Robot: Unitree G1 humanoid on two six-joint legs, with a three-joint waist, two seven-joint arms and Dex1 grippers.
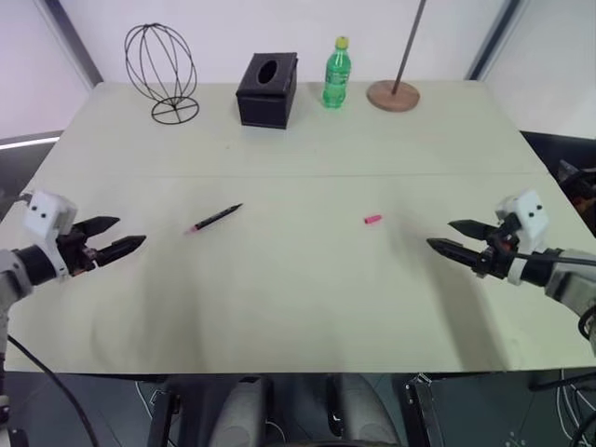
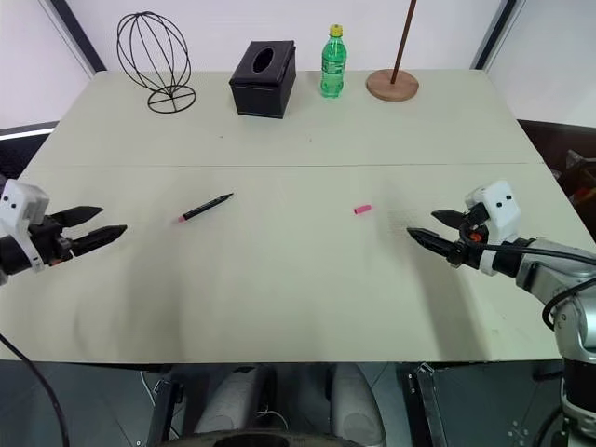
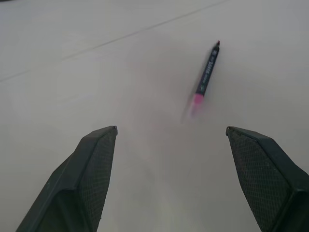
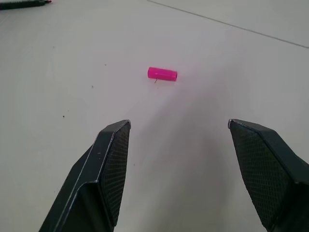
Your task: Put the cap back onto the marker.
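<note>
Nothing is grasped yet. The slim black marker with a pink end point(image 1: 213, 219) and the tiny bright pink plastic cap point(image 1: 372, 220) lie well apart on the pale desk point(image 1: 307, 307). The left gripper point(image 1: 119, 237) and the right gripper point(image 1: 451, 237) hover with fingers spread, empty. Next, I judge, each must reach in and pick up its piece.

Bright, even light falls from above and washes the pale table point(image 1: 307, 279) with little glare. Shadows are soft: faint grey smudges lower centre in both wrist views, and a blurred pink tint beside the marker point(image 3: 206, 75). The cap point(image 4: 162, 74) is crisp. Frame edges bend slightly in the head views.
</note>
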